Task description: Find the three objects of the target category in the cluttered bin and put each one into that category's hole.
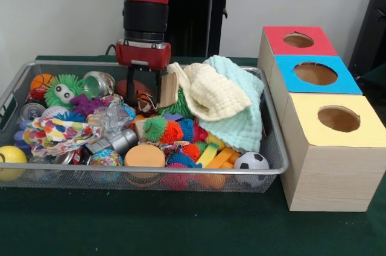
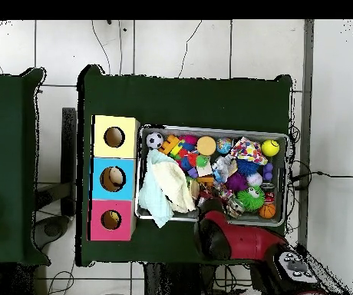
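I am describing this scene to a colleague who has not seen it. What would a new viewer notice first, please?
First, the wire bin crammed with bright toys, with a pale yellow cloth and a mint cloth heaped at its end nearest the boxes. Next, the red arm coming down into the bin, its gripper low among the toys. Beside the bin stand three wooden boxes topped red, blue and yellow, each with a round hole.

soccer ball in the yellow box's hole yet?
No, the soccer ball lies in the wire bin, at the corner nearest the yellow box.
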{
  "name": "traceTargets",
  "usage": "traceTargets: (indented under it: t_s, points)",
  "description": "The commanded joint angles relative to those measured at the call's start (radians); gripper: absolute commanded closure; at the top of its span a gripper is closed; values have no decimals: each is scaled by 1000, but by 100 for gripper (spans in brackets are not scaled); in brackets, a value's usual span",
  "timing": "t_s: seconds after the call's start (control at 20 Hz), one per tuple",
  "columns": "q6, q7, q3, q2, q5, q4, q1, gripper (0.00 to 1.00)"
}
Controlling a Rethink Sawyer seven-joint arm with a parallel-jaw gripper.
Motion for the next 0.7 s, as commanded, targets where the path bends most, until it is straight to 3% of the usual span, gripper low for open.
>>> traceTargets:
  t_s: [0.05, 0.35, 0.65, 0.7]
  points:
    - [-16, 92, -127, 58, 94, -107, 103, 0]
    - [-48, 108, -161, 64, 113, -90, 137, 0]
    - [-6, 110, -141, 55, 95, -77, 144, 0]
    - [1, 109, -132, 53, 88, -76, 142, 100]
